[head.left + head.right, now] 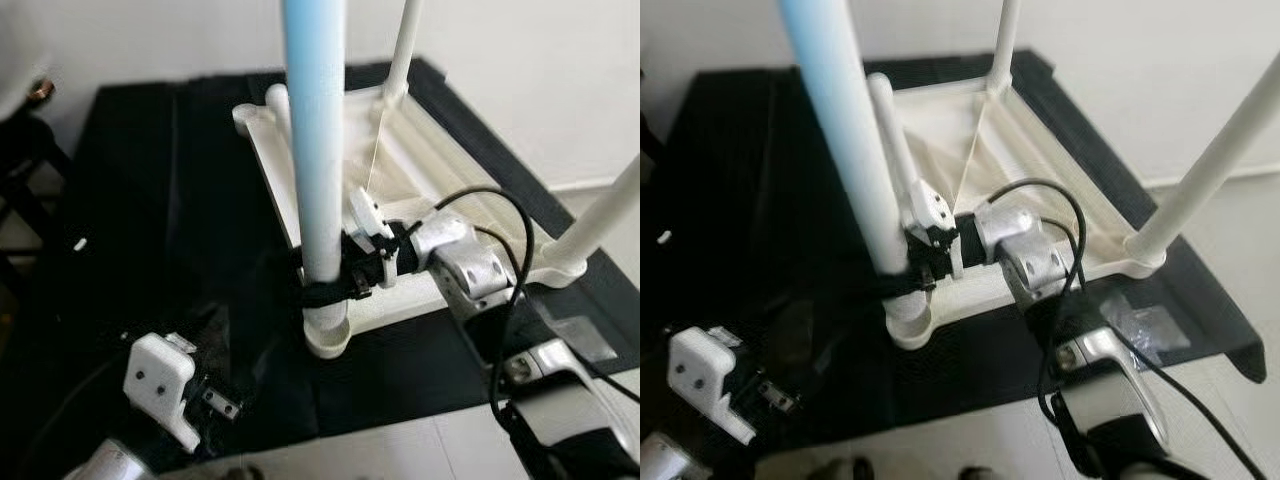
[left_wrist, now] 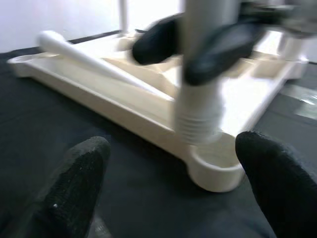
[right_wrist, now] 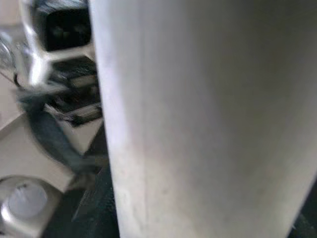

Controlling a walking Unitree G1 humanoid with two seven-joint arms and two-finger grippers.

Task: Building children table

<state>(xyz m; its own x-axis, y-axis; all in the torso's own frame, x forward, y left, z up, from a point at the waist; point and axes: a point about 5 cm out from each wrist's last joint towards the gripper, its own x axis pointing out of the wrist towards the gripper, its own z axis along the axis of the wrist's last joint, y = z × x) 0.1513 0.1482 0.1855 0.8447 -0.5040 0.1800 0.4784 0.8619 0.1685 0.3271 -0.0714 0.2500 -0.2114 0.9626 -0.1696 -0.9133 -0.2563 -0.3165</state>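
Nearest us, the left tool (image 1: 205,395) hangs low over the black mat (image 1: 150,200), fingers (image 2: 74,183) spread wide (nothing between them), with bare mat around it. Just beyond, the right tool (image 1: 335,268) reaches in from the right, arm bent, and grips the pale blue leg (image 1: 315,130) upright at the near corner socket (image 1: 327,338) of the upturned cream plastic tabletop (image 1: 420,150). We note a loose white leg (image 1: 890,130) lying along its left edge and two legs (image 1: 600,215) standing at farther corners.
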